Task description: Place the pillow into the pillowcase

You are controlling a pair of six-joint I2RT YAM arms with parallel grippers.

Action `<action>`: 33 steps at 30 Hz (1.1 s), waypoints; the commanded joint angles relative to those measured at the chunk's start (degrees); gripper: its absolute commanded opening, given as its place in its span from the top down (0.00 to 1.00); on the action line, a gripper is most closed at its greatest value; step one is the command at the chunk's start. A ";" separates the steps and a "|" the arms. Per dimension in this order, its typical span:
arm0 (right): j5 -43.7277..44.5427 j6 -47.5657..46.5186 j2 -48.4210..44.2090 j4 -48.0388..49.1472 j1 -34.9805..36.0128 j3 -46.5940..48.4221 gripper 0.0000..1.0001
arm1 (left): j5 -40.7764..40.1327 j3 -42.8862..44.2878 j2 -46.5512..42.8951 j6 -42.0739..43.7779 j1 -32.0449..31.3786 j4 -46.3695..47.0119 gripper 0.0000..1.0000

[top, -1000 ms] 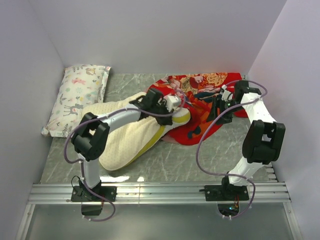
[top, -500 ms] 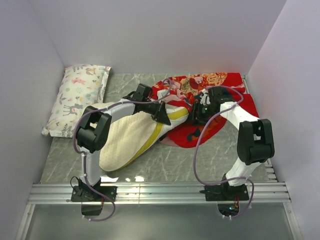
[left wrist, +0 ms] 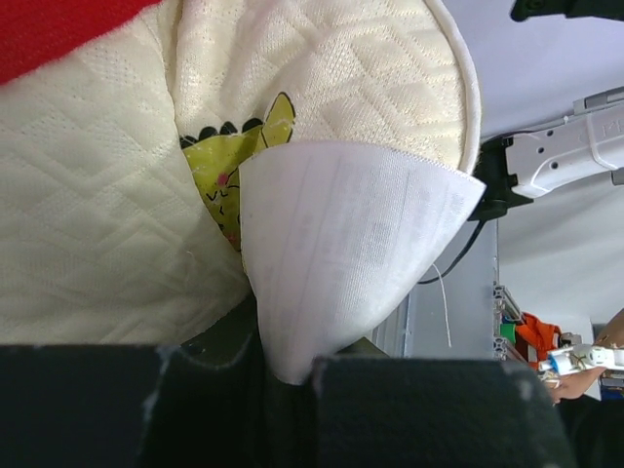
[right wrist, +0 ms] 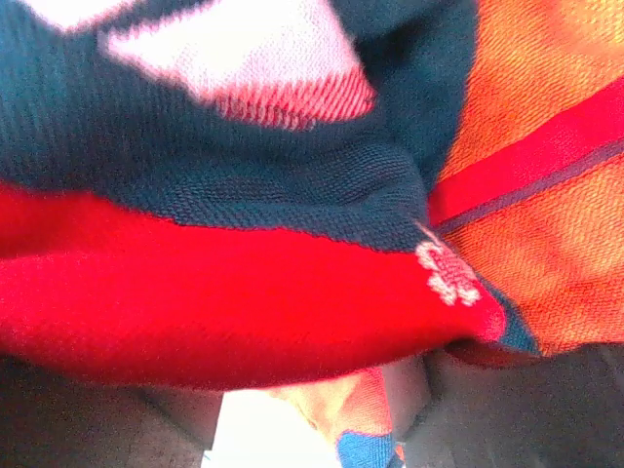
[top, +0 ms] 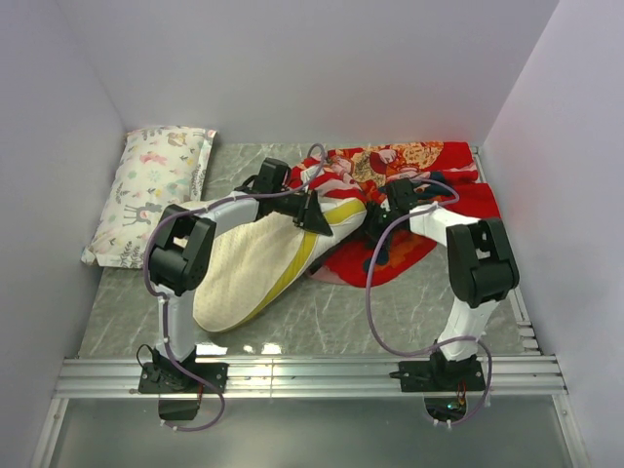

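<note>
The cream quilted pillow point(top: 249, 268) lies diagonally mid-table, its far end against the red pillowcase point(top: 444, 175). My left gripper point(top: 314, 216) sits on that far end. In the left wrist view the pillow point(left wrist: 88, 244) fills the frame with its yellow logo point(left wrist: 239, 161), and my left gripper point(left wrist: 288, 375) is shut on the white tag point(left wrist: 341, 244). My right gripper point(top: 376, 226) is at the pillowcase's near-left edge, close to the pillow tip. In the right wrist view the pillowcase fabric point(right wrist: 244, 283) drapes over my right gripper point(right wrist: 307, 419), whose jaws stand apart with a fold between them.
A white animal-print pillow point(top: 151, 190) lies along the left wall. White walls close in the back and both sides. A metal rail point(top: 312, 375) with the arm bases runs along the near edge. Grey marble tabletop point(top: 390, 312) shows in front of the pillowcase.
My right arm has swung left across the pillowcase to the pillow's tip. My left gripper has risen slightly and turned, at the pillow's far end.
</note>
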 commanded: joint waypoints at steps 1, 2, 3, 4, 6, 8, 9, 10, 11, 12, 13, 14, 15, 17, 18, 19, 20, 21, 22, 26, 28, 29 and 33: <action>5.91 2.32 3.52 1.40 0.41 3.64 0.50 | 4.59 -0.70 -0.34 -2.53 0.00 1.00 1.00; 6.18 1.79 3.79 -0.08 -0.02 4.00 0.58 | 4.07 -0.70 -0.52 -2.18 0.26 -0.48 1.00; 5.66 -0.22 3.18 -0.62 -0.55 4.01 0.72 | 3.37 -0.88 -0.78 -0.96 0.35 -1.19 1.00; 4.26 -1.54 2.39 -1.49 -0.99 4.18 0.78 | 1.18 -0.88 -1.04 0.01 0.70 -2.24 1.00; 1.72 -6.20 -0.84 -4.83 -2.92 4.18 1.00 | -4.09 -0.44 -1.22 3.78 1.14 -7.25 1.00; -1.37 -11.71 -3.40 -10.25 -3.89 4.97 1.00 | -12.84 0.08 -0.96 5.20 1.76 -9.45 1.00; -2.86 -13.49 -6.11 -11.60 -4.16 5.06 1.00 | -16.03 0.70 -0.78 6.69 1.67 -11.90 1.00; -4.09 -14.99 -7.53 -13.18 -4.25 4.80 1.00 | -18.68 1.31 0.09 7.22 1.76 -12.53 1.00; -6.54 -17.79 -8.85 -15.98 -4.51 4.45 1.00 | -22.79 2.54 0.53 7.66 1.58 -13.06 1.00; -7.87 -19.38 -11.04 -17.31 -4.51 4.27 1.00 | -24.57 3.07 0.97 8.10 1.41 -13.85 1.00; -9.01 -20.88 -12.02 -18.89 -4.42 4.27 1.00 | -25.55 3.77 2.02 8.80 0.80 -14.46 1.00; -10.50 -23.07 -13.25 -21.78 -4.51 4.36 1.00 | -29.39 5.34 2.64 9.51 0.27 -15.43 1.00; -11.56 -24.31 -13.78 -23.02 -4.42 5.14 1.00 | -30.90 5.97 3.26 11.08 -0.43 -16.31 1.00; -12.36 -26.94 -14.66 -26.09 -4.42 6.02 1.00 | -32.14 7.03 4.93 12.15 -2.02 -17.89 1.00; -14.37 -27.74 -15.45 -26.81 -4.42 7.25 1.00 | -33.80 7.12 5.37 12.32 -2.54 -18.07 1.00; -15.34 -28.44 -15.37 -27.69 -4.25 8.13 1.00 | -34.43 7.21 6.24 12.33 -3.42 -18.25 1.00; -16.66 -29.06 -15.19 -29.17 -4.16 9.10 1.00 | -34.35 7.03 6.51 12.24 -3.69 -18.25 1.00; -19.11 -29.07 -14.50 -29.71 -4.07 11.02 1.00 | -34.00 6.94 6.86 12.33 -4.04 -18.07 1.00; -19.74 -29.07 -13.97 -30.06 -3.64 12.00 1.00 | -33.04 6.86 7.04 12.50 -4.91 -18.16 1.00; -21.58 -26.09 -12.47 -26.92 -2.49 15.78 1.00 | -32.05 0.73 2.49 16.01 -8.43 -15.36 1.00; -25.87 -25.11 -11.59 -26.55 -1.79 19.11 1.00 | -33.46 -2.27 -1.56 17.25 -10.89 -14.04 1.00; -28.34 -24.41 -11.24 -26.38 -0.39 20.17 1.00 | -33.38 -4.55 -2.44 16.64 -11.33 -13.25 1.00; -35.21 -23.18 -14.48 -24.01 5.22 17.65 1.00 | -29.18 -11.50 -8.50 6.30 -10.29 -4.05 0.93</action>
